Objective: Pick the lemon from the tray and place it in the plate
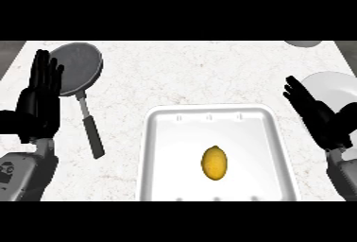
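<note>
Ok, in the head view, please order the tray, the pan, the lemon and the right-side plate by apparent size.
1. tray
2. pan
4. lemon
Unsure: the plate, partly hidden behind the right hand and cut by the edge; larger than the lemon, unclear against the pan.

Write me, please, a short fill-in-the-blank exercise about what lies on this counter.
1. The lemon lies inside the white ____.
2. The left hand, open, shows beside a grey frying ____.
3. The right hand, open, partly hides a white ____.
Missing words: tray; pan; plate.
</note>
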{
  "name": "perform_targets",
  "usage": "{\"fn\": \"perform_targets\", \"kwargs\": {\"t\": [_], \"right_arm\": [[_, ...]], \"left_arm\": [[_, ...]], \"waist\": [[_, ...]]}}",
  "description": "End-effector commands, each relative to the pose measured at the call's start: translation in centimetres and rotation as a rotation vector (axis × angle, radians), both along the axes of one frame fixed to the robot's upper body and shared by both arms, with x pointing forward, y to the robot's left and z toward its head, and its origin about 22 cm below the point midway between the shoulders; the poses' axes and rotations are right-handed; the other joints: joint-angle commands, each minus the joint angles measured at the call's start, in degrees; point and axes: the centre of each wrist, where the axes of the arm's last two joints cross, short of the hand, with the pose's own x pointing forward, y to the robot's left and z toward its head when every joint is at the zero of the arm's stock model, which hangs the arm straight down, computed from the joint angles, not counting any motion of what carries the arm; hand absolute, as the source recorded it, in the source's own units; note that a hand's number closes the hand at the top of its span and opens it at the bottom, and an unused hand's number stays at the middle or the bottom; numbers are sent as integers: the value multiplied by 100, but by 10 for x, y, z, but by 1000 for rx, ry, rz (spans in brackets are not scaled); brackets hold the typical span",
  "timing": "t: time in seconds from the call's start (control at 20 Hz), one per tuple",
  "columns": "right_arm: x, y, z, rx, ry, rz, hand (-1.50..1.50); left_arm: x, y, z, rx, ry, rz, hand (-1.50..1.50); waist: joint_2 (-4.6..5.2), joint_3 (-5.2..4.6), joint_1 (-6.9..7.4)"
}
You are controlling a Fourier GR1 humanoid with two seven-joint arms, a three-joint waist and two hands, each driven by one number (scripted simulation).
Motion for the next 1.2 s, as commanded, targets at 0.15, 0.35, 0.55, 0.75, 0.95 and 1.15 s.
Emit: {"fn": "perform_targets", "kwargs": {"t": [0.15,0.35,0.55,0.75,0.95,1.15], "right_arm": [[6,-5,62,10,-309,-252,150],[-13,-74,60,-408,-285,-595,150],[-41,-26,28,-213,-439,-812,-150],[-93,27,19,-159,-506,-799,-150],[-135,41,21,-275,-428,-731,-150],[-153,34,27,-436,-209,-566,-150]], "left_arm": [[-38,4,-80,-8,429,-28,0],[-63,-9,-114,-89,590,-79,0],[-80,-14,-124,-116,649,-124,0],[-79,-10,-117,-110,638,-172,0],[-74,-29,-117,-106,638,-206,0],[-83,-21,-124,-103,645,-205,0]], "waist": [[-150,-127,-264],[-167,-196,-690],[-226,-126,-514],[-175,-125,-332],[-120,-131,-204],[-90,-166,-131]]}}
